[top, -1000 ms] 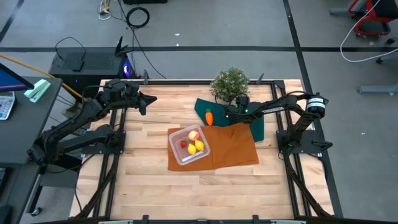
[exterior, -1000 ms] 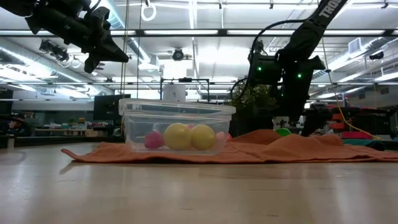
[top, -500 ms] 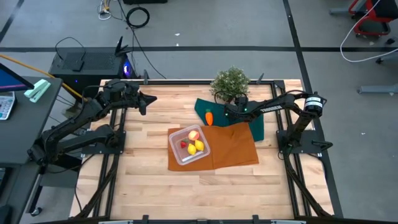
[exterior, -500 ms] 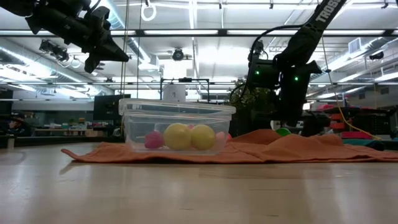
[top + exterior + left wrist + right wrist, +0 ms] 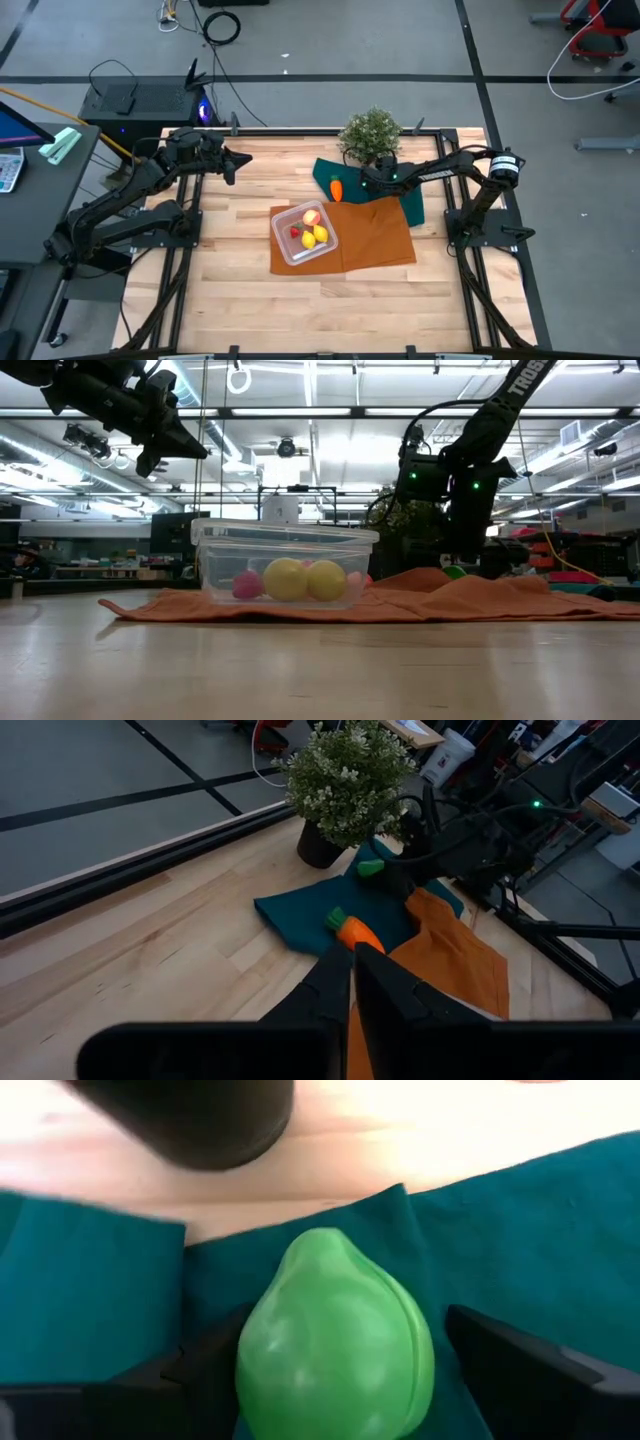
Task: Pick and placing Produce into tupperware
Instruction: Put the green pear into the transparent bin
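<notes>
The clear tupperware [image 5: 283, 250] sits on the orange cloth [image 5: 378, 238] and holds two yellow lemons [image 5: 315, 238], a peach-red fruit [image 5: 312, 216] and a tiny red piece [image 5: 295, 232]. The orange carrot [image 5: 336, 188] lies on the dark green cloth [image 5: 411, 206]. The green ball [image 5: 335, 1350] rests on that cloth too; in the high view the arm hides it. My right gripper [image 5: 340, 1380] is open and low over the ball, one finger on either side. My left gripper [image 5: 236, 165] is shut and hangs high over the table's far left. My right gripper comes at the green ball from above, its fingers across the ball's width. One finger [image 5: 205, 1380] stands right against the ball's side and the other [image 5: 520, 1370] is clearly apart; I cannot tell whether it touches. The ball rests on the dark green cloth.
A bushy potted plant [image 5: 372, 133] stands at the far edge, just behind the right gripper and the green cloth. Bare wood stretches along the table's near side and left. A metal frame borders the table.
My right gripper has edged a little lower, over the green ball. The produce, the cloths and the left arm have kept still.
</notes>
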